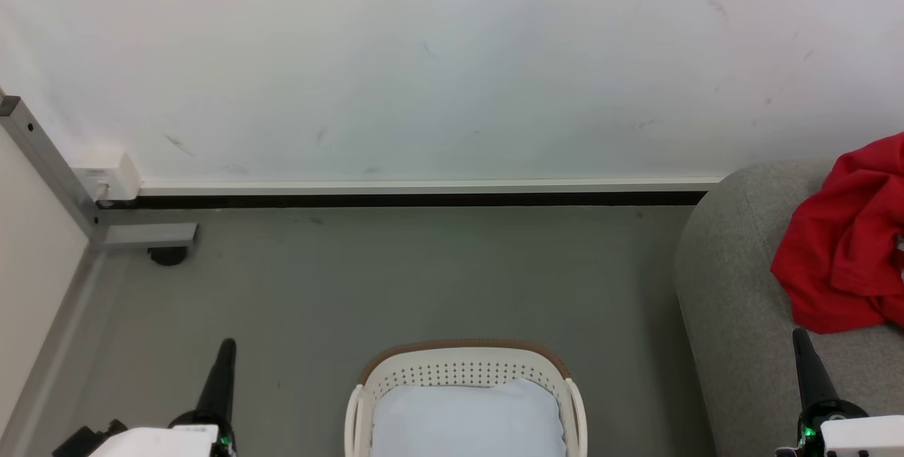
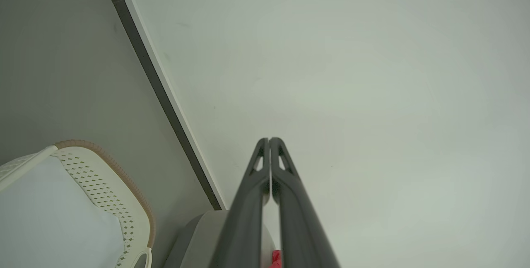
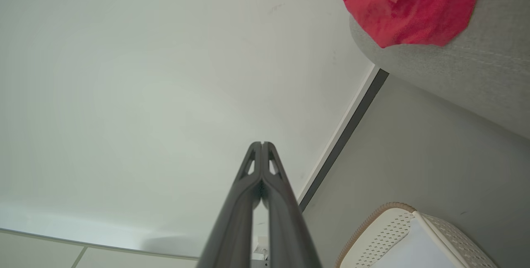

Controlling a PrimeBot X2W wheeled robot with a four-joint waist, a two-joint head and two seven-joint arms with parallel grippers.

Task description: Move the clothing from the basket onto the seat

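The bright red clothing (image 1: 844,245) lies crumpled on the light grey seat (image 1: 734,301) at the right; the right wrist view has the clothing (image 3: 408,3) on the seat (image 3: 463,77) too. The cream-white basket (image 1: 462,372) with its brown rim band stands on the floor at bottom centre, with pale blue-white fabric (image 1: 466,422) in it. My left gripper (image 1: 226,347) is shut and empty at the lower left, left of the basket (image 2: 120,201). My right gripper (image 1: 800,337) is shut and empty at the lower right, in front of the seat, just below the clothing.
A white wall (image 1: 452,61) with a dark skirting strip (image 1: 424,199) runs behind the grey floor (image 1: 395,280). A grey metal frame post with a caster (image 1: 166,253) stands in the far left corner.
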